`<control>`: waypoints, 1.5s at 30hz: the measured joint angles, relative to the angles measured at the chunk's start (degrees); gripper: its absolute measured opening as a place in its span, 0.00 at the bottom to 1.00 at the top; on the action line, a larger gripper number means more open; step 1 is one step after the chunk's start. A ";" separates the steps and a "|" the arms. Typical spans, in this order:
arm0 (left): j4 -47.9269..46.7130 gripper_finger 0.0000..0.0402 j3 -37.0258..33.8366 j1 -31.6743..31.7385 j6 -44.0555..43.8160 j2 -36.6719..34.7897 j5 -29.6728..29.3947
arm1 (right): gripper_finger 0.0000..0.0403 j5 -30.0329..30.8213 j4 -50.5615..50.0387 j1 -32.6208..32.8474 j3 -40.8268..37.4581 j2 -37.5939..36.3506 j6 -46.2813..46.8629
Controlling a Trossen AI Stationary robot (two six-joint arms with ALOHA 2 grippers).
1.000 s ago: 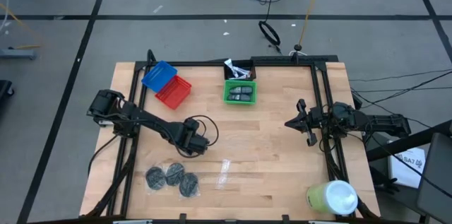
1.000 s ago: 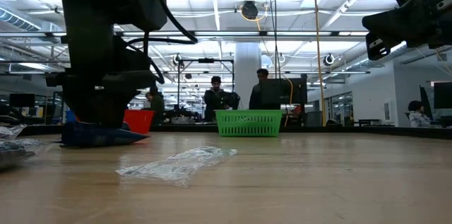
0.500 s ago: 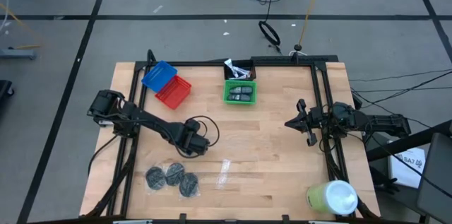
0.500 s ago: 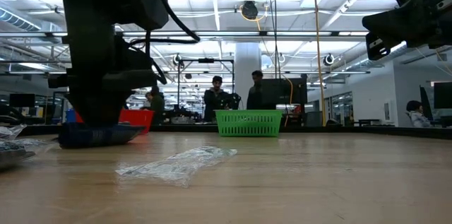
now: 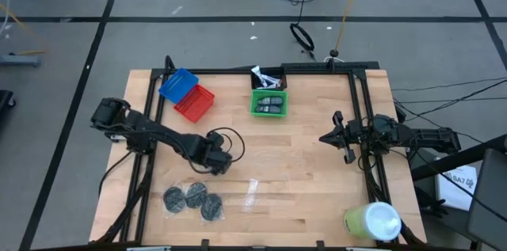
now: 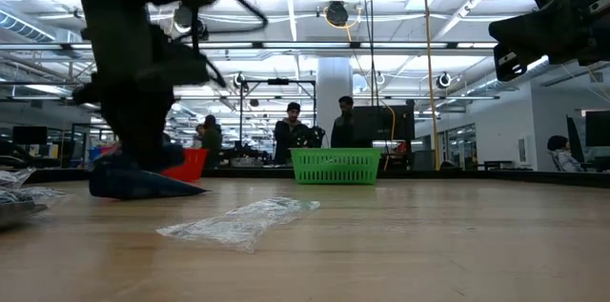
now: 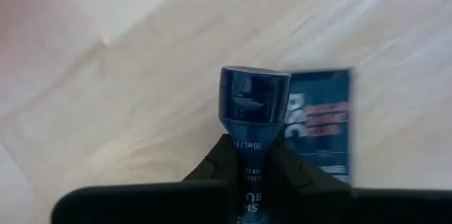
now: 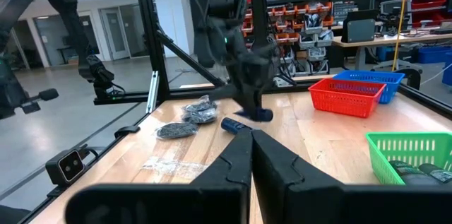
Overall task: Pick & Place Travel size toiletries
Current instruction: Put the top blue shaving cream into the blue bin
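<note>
Midway: left gripper [image 7: 247, 174] clamped on a dark blue tube [image 7: 253, 111]; green basket [image 5: 269, 105] partly filled, three discs [image 5: 192, 199] remain; right gripper [image 5: 339, 136] closed, idle.

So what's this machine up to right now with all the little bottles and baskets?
It is sorting travel toiletries. The left gripper has closed on a small dark blue tube near the table's middle, with a flat dark blue packet on the wood beneath it. Three dark round discs and a clear wrapper scrap lie nearer the front edge. The green basket at the back already holds dark pieces. The right gripper waits shut at the right side.
</note>
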 joint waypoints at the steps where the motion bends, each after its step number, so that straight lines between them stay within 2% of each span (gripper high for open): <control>1: 0.03 0.06 0.04 -0.02 0.58 -1.09 -0.87 | 0.00 0.00 0.01 0.02 -0.02 0.00 -0.01; 5: -0.03 0.02 0.04 0.04 3.00 -5.24 -3.86 | 0.00 0.00 0.00 0.00 -0.02 0.00 0.00; 11: -0.05 0.04 0.08 0.95 6.95 -12.35 -7.59 | 0.00 0.00 0.00 0.01 -0.01 -0.01 0.00; 15: -0.38 0.02 0.13 1.66 10.96 -17.38 -11.14 | 0.00 0.00 0.00 0.02 -0.02 0.00 0.00; 23: -5.69 0.05 0.19 3.83 15.15 -28.48 -22.86 | 0.00 0.01 0.00 0.01 -0.01 -0.01 0.00; 28: -11.03 0.02 0.24 6.29 15.24 -34.97 -29.79 | 0.00 0.00 0.00 0.00 -0.02 0.00 -0.01; 33: -16.77 0.04 0.24 10.94 14.61 -39.08 -34.55 | 0.00 0.00 0.00 0.00 -0.02 0.00 -0.02; 38: -20.28 0.06 0.24 17.89 14.53 -40.03 -34.70 | 0.00 0.00 0.00 0.01 -0.02 -0.02 -0.01; 45: -21.47 0.02 -0.42 27.69 15.21 -38.90 -34.58 | 0.00 0.00 0.00 0.01 -0.02 0.00 -0.02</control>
